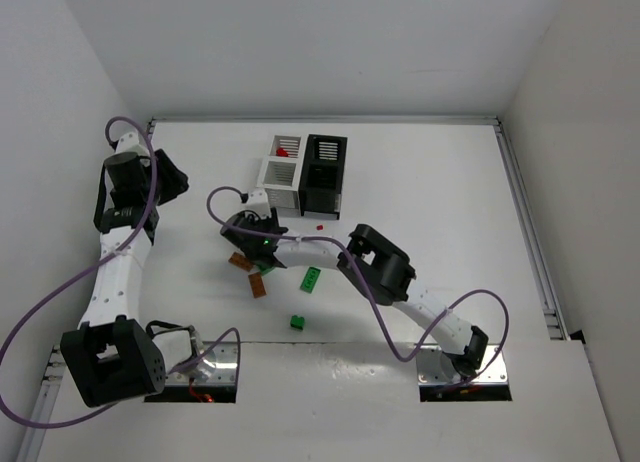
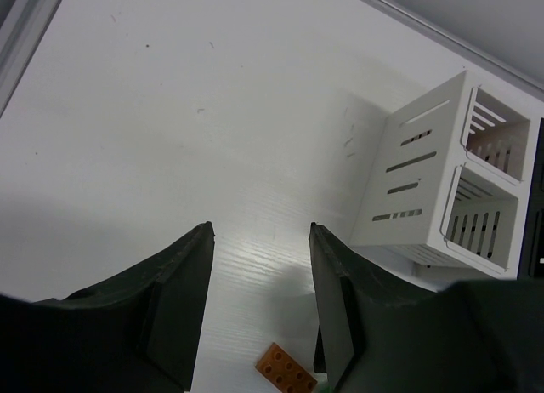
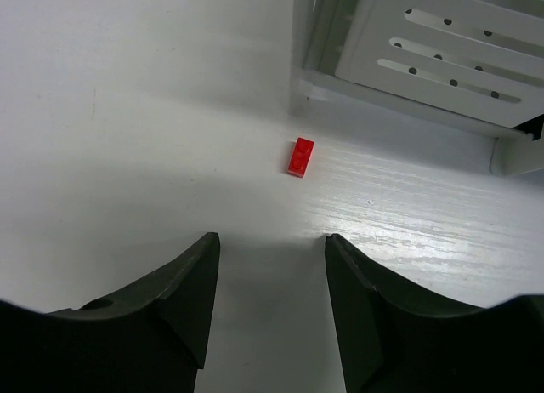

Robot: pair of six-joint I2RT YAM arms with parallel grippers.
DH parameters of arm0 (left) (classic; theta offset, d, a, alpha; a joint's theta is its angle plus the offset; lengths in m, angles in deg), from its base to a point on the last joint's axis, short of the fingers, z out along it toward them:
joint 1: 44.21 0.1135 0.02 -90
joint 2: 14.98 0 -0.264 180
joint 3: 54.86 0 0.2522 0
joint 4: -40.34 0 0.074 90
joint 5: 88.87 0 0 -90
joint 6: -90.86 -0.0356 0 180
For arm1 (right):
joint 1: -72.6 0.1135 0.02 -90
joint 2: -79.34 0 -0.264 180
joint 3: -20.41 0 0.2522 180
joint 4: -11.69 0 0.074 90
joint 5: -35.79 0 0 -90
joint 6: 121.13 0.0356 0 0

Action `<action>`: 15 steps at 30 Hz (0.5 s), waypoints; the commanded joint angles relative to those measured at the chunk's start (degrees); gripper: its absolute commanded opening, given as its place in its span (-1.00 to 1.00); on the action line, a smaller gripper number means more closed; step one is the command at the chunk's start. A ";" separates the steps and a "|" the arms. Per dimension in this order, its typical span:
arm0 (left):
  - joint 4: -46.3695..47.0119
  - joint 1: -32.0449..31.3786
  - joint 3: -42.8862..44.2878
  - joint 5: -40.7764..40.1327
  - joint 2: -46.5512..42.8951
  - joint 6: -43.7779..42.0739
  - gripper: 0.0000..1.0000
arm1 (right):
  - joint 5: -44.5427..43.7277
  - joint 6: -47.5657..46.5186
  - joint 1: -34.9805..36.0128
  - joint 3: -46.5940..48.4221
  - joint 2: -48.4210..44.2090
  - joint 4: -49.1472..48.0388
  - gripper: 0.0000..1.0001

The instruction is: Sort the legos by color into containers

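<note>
Two white containers (image 1: 280,182) (image 1: 287,145) and a taller black one (image 1: 323,172) stand together at mid-table; something red lies in the rear white one. My right gripper (image 1: 238,227) (image 3: 271,237) reaches in just left of them, open and empty. A small red lego (image 3: 299,157) lies ahead of it by a white container (image 3: 425,53). Two orange-brown legos (image 1: 240,262) (image 1: 258,285), three green legos (image 1: 311,279) (image 1: 298,322) and a tiny red piece (image 1: 320,225) lie on the table. My left gripper (image 1: 172,180) (image 2: 262,229) hangs open over bare table, an orange-brown lego (image 2: 286,372) off to its right.
White walls close the table (image 1: 430,192) at the back and sides. A metal rail (image 1: 530,242) runs along the right edge. Purple cables loop beside both arms. The white container (image 2: 425,172) fills the right of the left wrist view.
</note>
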 commanded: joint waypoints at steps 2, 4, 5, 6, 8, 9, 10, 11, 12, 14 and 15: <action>1.65 0.72 2.10 1.91 -0.06 1.95 0.10 | 2.35 2.44 -0.36 0.30 2.34 3.11 0.07; 1.65 0.72 2.10 1.91 -0.68 1.96 0.10 | 2.87 2.97 -0.89 0.30 2.87 3.12 0.04; 1.65 0.72 2.10 1.91 -1.29 1.96 0.10 | 2.87 2.97 -0.89 0.30 2.87 3.12 -0.01; 1.65 0.72 2.10 1.91 -1.29 1.96 0.10 | 2.35 2.97 -0.89 0.30 2.87 3.12 -0.04; 1.65 0.72 0.96 2.44 -2.00 1.96 0.10 | 2.35 2.97 -1.41 0.83 4.01 3.12 -0.10; 1.65 0.72 0.95 2.44 -2.00 1.96 0.10 | 2.35 3.49 -1.42 1.44 4.01 3.12 -0.13; 1.65 0.72 0.43 2.44 -2.61 1.96 0.10 | 3.04 3.50 -1.42 1.45 4.71 3.12 -0.16; 1.65 0.72 -0.10 2.44 -2.61 1.96 0.10 | 3.05 3.50 -1.42 2.06 4.72 3.12 -0.19; 1.65 0.72 -0.10 2.44 -2.61 1.96 0.10 | 3.75 3.50 -1.94 3.28 6.20 4.25 -0.19; 1.65 0.72 -0.62 2.44 -2.61 1.96 0.10 | 4.80 3.50 -2.64 3.29 6.82 4.78 -0.19; 1.65 0.72 -0.63 2.44 -2.61 1.96 0.10 | 5.85 3.50 -2.65 3.29 6.83 4.79 -0.19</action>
